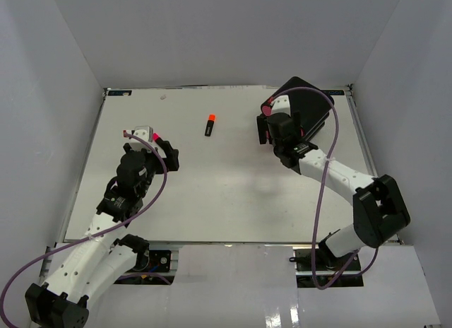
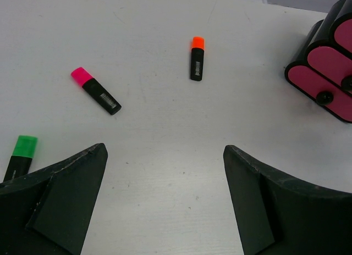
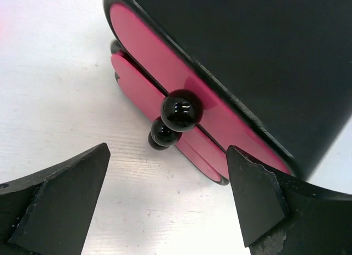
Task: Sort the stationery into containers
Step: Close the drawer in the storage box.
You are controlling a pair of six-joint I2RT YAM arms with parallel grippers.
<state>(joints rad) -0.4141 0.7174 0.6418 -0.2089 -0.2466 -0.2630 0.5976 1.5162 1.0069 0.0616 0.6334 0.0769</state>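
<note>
The containers, a black rounded box [image 1: 307, 105] with pink drawer fronts [image 3: 144, 51] and round black knobs [image 3: 179, 111], stand at the table's back right. My right gripper [image 3: 168, 150] hangs open just in front of the knobs, touching none of them, and shows from above as the right gripper [image 1: 271, 129]. Three pieces of stationery lie on the table: an orange-capped highlighter [image 2: 197, 59] out in the middle, a pink-capped one [image 2: 96, 90], and a green-capped one [image 2: 20, 156] beside my left finger. Over bare table my left gripper [image 2: 164, 149] is open and holds nothing.
The white table [image 1: 226, 201] is walled in by grey panels on the left, back and right. The box [image 2: 330, 73] also shows at the far right of the left wrist view. The orange-capped highlighter [image 1: 210, 125] lies between the two grippers.
</note>
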